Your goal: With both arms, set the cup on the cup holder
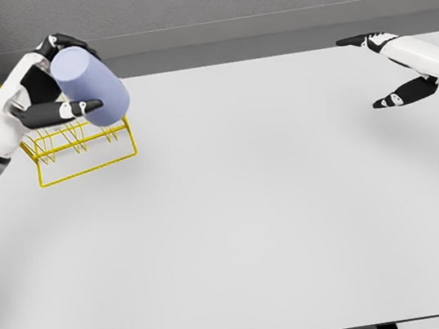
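A pale lavender cup (92,83) is held tilted in the air at the far left, over the yellow wire cup holder (78,157). My left hand (64,78) is shut on the cup, with the thumb across its front and the fingers behind its top. The holder stands on the white table (251,209) and is partly hidden by the cup and my forearm. At the right edge my right hand (382,65) hovers above the table, open, fingers spread and holding nothing.
A grey wall runs behind the table's far edge. The table's dark front edge shows along the bottom of the view.
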Motion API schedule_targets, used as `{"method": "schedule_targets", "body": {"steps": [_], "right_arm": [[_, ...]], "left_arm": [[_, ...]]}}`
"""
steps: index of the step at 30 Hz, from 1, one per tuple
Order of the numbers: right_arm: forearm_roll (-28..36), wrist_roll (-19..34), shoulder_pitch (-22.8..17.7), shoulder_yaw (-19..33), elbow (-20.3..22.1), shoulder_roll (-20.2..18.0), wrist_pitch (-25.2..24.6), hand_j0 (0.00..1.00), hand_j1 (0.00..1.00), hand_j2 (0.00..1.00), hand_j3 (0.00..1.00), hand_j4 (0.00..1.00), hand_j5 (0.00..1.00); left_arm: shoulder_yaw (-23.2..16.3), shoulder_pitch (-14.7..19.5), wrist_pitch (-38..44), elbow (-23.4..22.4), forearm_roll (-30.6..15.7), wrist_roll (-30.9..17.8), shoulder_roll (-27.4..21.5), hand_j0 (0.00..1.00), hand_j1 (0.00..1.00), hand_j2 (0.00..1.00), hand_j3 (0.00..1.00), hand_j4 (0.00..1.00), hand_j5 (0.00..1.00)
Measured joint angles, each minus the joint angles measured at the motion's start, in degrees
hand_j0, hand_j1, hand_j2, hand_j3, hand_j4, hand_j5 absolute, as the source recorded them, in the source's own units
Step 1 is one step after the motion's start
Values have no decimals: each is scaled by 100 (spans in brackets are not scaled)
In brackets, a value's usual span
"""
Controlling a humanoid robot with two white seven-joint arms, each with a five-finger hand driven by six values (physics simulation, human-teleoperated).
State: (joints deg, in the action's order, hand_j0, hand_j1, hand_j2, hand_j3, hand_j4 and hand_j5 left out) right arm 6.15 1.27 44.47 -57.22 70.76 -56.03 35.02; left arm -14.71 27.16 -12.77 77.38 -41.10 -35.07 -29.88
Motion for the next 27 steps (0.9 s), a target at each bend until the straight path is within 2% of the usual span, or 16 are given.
{"method": "schedule_targets", "body": {"steps": [4,14,27], "right_arm": [[0,1,0,-6,-2,11,0,100,100,100,100,100,100],[0,0,0,-8,-3,17,0,100,100,100,100,100,100],[0,-1,0,-8,-3,18,0,100,100,100,100,100,100]], "left_arm": [[0,123,-3,-199,5,0,6,30,30,30,30,30,30],[58,123,-3,-485,82,0,2,30,30,30,30,30,30],[60,105,-3,-589,245,0,133,30,30,30,30,30,30]]}}
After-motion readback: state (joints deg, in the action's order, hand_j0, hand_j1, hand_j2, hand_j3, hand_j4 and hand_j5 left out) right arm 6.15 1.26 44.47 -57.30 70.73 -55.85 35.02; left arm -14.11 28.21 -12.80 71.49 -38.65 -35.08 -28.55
